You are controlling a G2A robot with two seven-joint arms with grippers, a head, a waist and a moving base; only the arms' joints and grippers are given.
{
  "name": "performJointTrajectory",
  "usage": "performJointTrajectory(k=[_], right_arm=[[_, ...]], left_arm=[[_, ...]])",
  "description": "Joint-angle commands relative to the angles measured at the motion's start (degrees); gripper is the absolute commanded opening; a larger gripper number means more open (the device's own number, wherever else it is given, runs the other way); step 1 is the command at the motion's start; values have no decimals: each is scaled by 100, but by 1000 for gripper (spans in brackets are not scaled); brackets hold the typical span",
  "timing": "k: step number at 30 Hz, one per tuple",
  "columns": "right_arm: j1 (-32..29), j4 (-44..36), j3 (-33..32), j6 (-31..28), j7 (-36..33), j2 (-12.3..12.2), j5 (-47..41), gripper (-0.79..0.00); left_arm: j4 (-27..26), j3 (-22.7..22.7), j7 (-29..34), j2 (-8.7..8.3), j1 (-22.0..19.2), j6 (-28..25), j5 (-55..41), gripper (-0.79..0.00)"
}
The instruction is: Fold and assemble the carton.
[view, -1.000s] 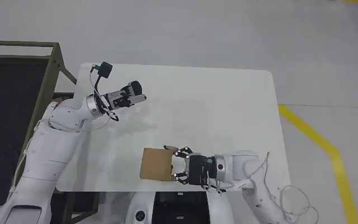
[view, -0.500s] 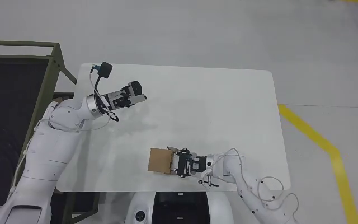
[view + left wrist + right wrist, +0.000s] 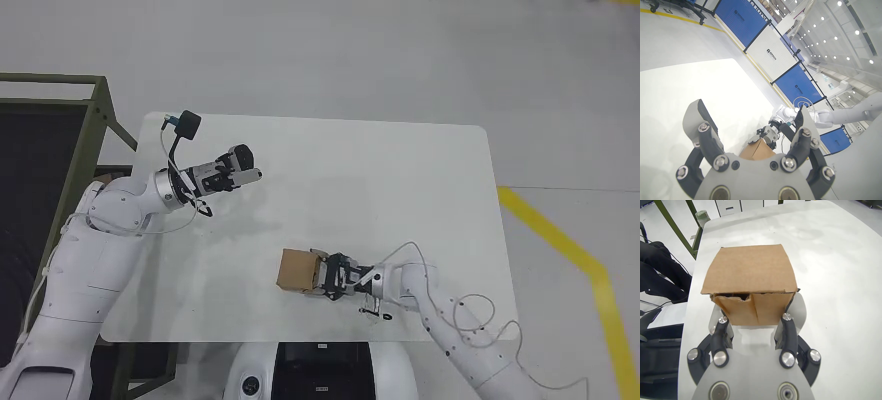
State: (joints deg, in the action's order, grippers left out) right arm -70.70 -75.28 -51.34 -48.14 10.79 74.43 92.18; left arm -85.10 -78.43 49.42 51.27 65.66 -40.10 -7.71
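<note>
Carton (image 3: pixel 750 272) (brown cardboard) clamped by right gripper (image 3: pixel 757 310).

The white table (image 3: pixel 400 170) has rounded corners and a plain top. An olive-green metal frame (image 3: pixel 50 77) stands against its left end. A grey-green capped canister (image 3: pixel 702 216) sits just beside one frame post (contents cannot be told). White drawer units (image 3: pixel 728 206) stand on the floor beyond it. A yellow floor line (image 3: pixel 555 235) runs past the table's right side. Blue partition panels (image 3: pixel 742 19) and a white one (image 3: pixel 780 55) stand in a row along the marking. Round ceiling lights (image 3: pixel 838 3) are lit overhead.
</note>
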Motion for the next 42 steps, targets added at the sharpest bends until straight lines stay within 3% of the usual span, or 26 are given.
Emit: performJointTrajectory(k=[1,2,3,13,19,23,26,30,33,37,42], right_arm=[[39,36,31,-9,-26,4,-37,-246],[52,50,44,-5,-30,5,-52,-65],[59,59,53,-3,-28,3,-60,0],[-166,-307,-141,-29,59,-137,-31,0],[-978,-1620,-911,104,941,-431,250,0],[-1795,-2719,-1516,302,730,-605,305,0],[-2322,-3434,-1890,720,370,-659,6,0],[-2888,-4057,-2251,1609,63,-666,-560,0],[-3201,-4399,-2342,2227,-275,-644,-1046,0],[-3407,-4652,-2503,3063,-720,-608,-1685,0],[-3297,-4623,-2709,3421,-1138,-589,-2389,0]], left_arm=[[0,0,0,0,0,0,0,0],[0,0,0,0,0,0,0,0],[0,0,0,0,0,0,0,0],[0,0,0,0,0,0,0,0],[0,0,0,0,0,0,0,0],[10,-5,-37,1,7,42,21,0],[-27,-31,-833,29,20,444,957,0],[-53,105,-1430,95,125,488,954,0],[-72,76,-2219,144,236,464,1185,0],[-155,82,-3519,237,507,506,1535,0],[-295,133,-4574,340,854,470,1581,0]])
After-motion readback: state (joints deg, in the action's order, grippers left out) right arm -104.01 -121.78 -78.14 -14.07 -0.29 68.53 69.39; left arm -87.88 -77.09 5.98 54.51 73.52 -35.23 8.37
